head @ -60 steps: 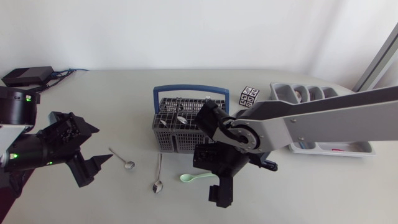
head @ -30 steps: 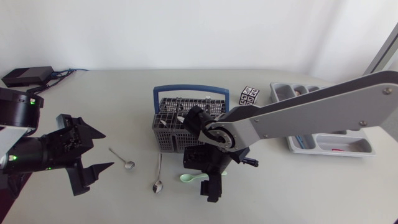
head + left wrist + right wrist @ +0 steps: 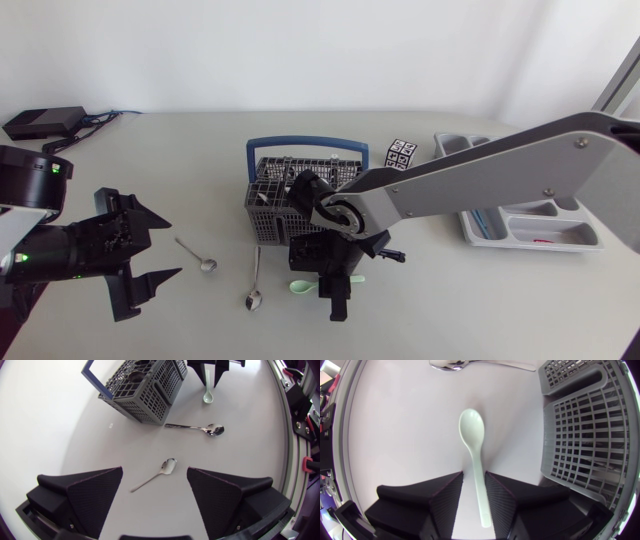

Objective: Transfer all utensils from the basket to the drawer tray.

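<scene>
The grey basket (image 3: 262, 215) with a blue handle stands mid-table and holds utensils. On the table in front of it lies a pale green spoon (image 3: 303, 286) (image 3: 471, 427). My right gripper (image 3: 336, 296) (image 3: 474, 474) is down over its handle, fingers narrowed to either side with a sliver of gap left, open. Two metal spoons (image 3: 204, 262) (image 3: 254, 288) lie left of it. My left gripper (image 3: 165, 245) (image 3: 155, 471) hangs open above the smaller metal spoon (image 3: 169, 465). The grey drawer tray (image 3: 560, 238) sits at the right, partly behind my right arm.
A black-and-white marker cube (image 3: 400, 156) sits between the basket and the tray. A black box (image 3: 45, 122) with cables lies at the far left corner. The longer metal spoon (image 3: 200, 427) lies close against the basket (image 3: 145, 390) front.
My right gripper slid left along the table to the green spoon's handle and its fingers drew in around it. My left gripper shifted slightly down, still open.
</scene>
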{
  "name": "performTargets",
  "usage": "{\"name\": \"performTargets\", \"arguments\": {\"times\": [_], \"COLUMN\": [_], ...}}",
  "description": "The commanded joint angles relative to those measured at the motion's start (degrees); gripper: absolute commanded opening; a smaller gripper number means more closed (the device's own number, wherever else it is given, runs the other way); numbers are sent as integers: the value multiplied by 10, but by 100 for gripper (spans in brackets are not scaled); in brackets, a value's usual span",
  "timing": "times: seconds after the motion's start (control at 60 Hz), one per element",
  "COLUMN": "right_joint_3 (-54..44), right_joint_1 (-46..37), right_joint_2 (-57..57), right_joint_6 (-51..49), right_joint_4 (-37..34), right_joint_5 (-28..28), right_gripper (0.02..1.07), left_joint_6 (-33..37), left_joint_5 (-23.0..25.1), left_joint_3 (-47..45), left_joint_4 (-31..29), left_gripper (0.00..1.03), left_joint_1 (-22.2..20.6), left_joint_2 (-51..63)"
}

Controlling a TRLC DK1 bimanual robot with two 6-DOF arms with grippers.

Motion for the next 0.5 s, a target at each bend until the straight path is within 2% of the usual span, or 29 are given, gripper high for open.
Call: {"name": "performTargets", "arguments": {"times": [0.0, 0.1, 0.233, 0.483], "right_joint_3": [1, 3, -11, -84], "right_joint_1": [-5, -14, -22, -50], "right_joint_2": [23, 22, 4, -124], "right_joint_6": [-22, -32, -39, -60], "right_joint_4": [-21, -39, -42, -78], "right_joint_5": [-2, -31, -40, -65], "right_gripper": [22, 8, 7, 7], "left_joint_6": [19, 21, 22, 38], "left_joint_5": [8, 8, 8, 8], "left_joint_3": [-15, -15, -10, 5], "left_joint_4": [-7, -7, -7, -2], "left_gripper": [91, 91, 91, 91], "left_joint_1": [5, 5, 6, 21], "left_joint_2": [6, 6, 14, 41]}}
